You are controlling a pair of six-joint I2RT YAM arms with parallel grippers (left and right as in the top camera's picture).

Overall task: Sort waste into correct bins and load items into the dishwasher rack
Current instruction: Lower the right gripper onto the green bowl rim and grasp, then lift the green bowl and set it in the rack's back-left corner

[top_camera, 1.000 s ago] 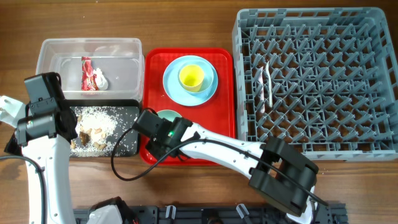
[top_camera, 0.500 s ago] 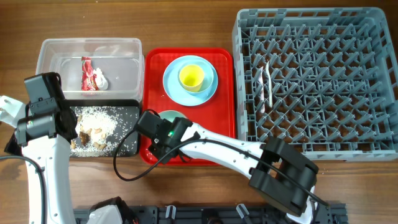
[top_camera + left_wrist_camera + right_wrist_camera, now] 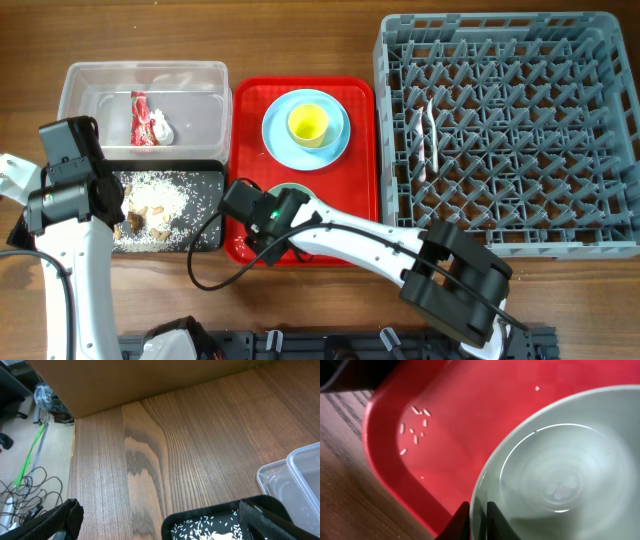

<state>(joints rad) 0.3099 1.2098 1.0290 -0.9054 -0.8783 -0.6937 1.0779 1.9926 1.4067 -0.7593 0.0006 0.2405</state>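
A pale mint bowl (image 3: 560, 470) sits at the front of the red tray (image 3: 355, 95), and my right gripper (image 3: 478, 521) is shut on its left rim, one finger inside and one outside. From overhead the right gripper (image 3: 262, 213) covers part of that bowl (image 3: 293, 190). A yellow cup (image 3: 308, 122) stands on the light blue plate (image 3: 280, 140) further back on the tray. The clear bin (image 3: 200, 80) holds a red wrapper (image 3: 140, 117) and a white paper scrap (image 3: 160, 128). Rice and brown bits lie in the black bin (image 3: 205, 225). My left gripper (image 3: 162, 522) hangs open over the table left of the black bin.
The grey dishwasher rack (image 3: 600, 120) fills the right side, with a white fork and spoon (image 3: 428, 135) lying in it. A few loose rice grains (image 3: 415, 425) lie in the red tray's corner (image 3: 385, 445). Bare wooden table (image 3: 165, 445) lies left of the bins.
The right gripper's fingers have closed on the mint bowl's rim and the gripper has shifted slightly towards the front right. The left arm has not moved.
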